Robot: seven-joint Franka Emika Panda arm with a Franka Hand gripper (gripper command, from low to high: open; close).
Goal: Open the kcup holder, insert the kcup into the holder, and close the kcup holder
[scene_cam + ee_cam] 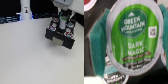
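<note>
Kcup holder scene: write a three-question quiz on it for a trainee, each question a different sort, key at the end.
1. True or false: in the exterior view the gripper hangs directly above the kcup holder.
2. Multiple choice: the lid of the kcup filling the wrist view is mainly A) red B) green C) yellow.
3. Short answer: toward which side of the exterior view does the tall white column stand, relative to the kcup holder?

Key
1. True. The arm sits right over the holder, where pod tops show.
2. B. The lid is green with white lettering.
3. The exterior view's left, at the far edge of the white table.
</note>
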